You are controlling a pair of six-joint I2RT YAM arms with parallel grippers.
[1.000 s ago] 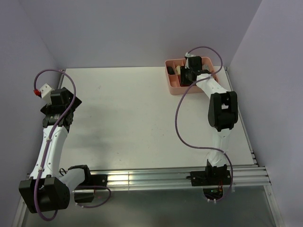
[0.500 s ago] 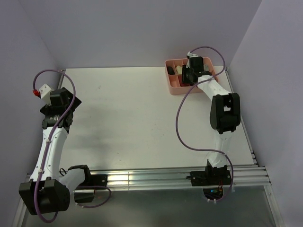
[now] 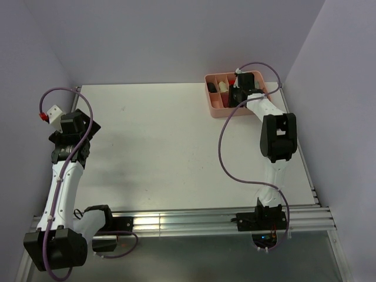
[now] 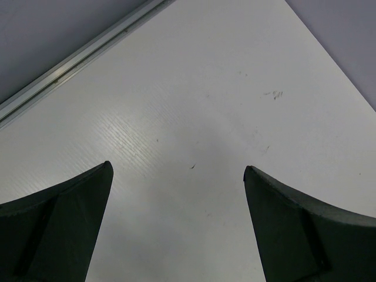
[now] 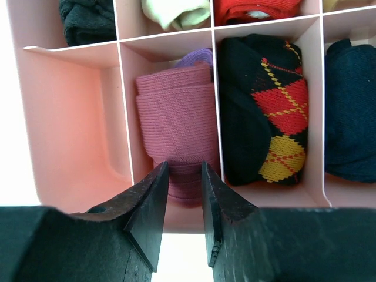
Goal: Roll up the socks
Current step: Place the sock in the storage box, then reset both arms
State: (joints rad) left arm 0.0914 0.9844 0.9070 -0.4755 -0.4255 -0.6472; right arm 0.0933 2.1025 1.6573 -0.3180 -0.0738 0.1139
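A mauve rolled sock [image 5: 176, 117] lies in a compartment of the pink divided box [image 5: 70, 123], which sits at the table's back right [image 3: 212, 107]. My right gripper [image 5: 184, 167] hovers just over the near end of that roll. Its jaws stand a narrow gap apart with nothing pinched between them. From above, the right gripper [image 3: 236, 94] is over the box. My left gripper [image 4: 177, 170] is open wide over bare white table at the far left [image 3: 75, 124], holding nothing.
Other compartments hold a black, red and yellow argyle sock roll [image 5: 264, 117], a navy one [image 5: 352, 106], a black one [image 5: 88, 20], a cream one [image 5: 176, 12] and a red one [image 5: 255, 9]. The compartment left of the mauve roll holds nothing. Grey walls close the table at its back and sides.
The right gripper has shifted slightly right and nearer over the box. The left arm has drawn a little further left.
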